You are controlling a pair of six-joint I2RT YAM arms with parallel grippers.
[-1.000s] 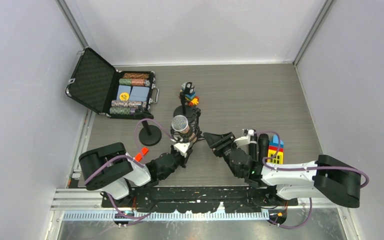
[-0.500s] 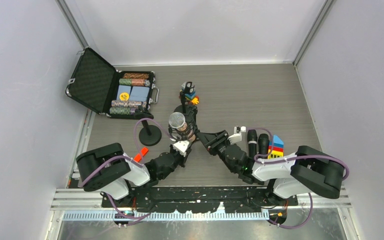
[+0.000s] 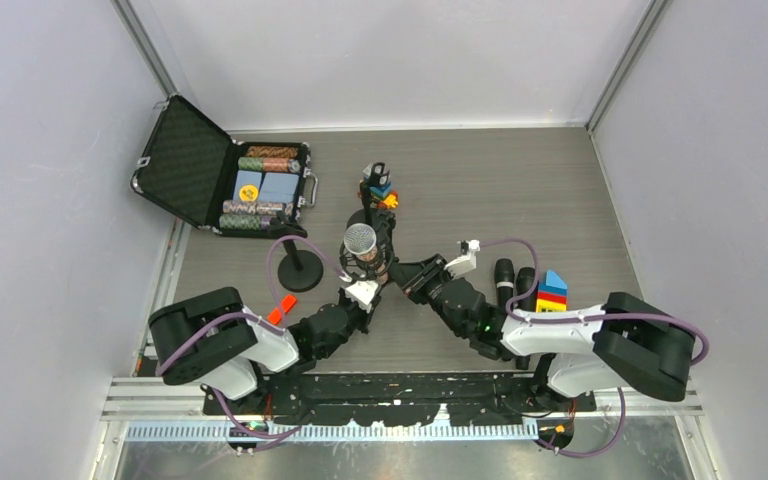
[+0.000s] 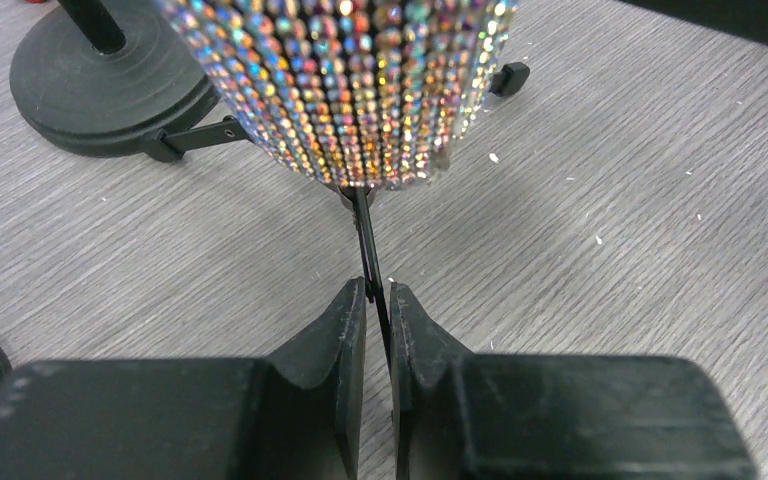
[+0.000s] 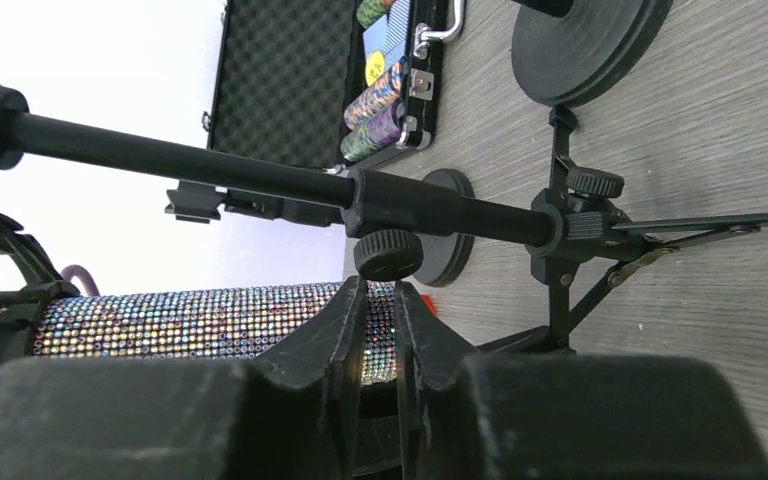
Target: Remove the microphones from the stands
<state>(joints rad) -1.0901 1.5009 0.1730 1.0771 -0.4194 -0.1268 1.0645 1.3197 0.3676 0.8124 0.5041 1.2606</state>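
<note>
Though walls (image 3: pixel 390 60) are pale, the table (image 3: pixel 500 180) is grey woodgrain.

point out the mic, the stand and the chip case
mic (image 4: pixel 360 90), left wrist view, on its rhinestone body
stand (image 5: pixel 440 212), right wrist view, on its pole
chip case (image 3: pixel 185 160), top view, on the open lid's foam

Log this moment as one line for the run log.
left gripper: shut on stand leg | right gripper: shut, tips at stand knob | microphone: not yet removed
</note>
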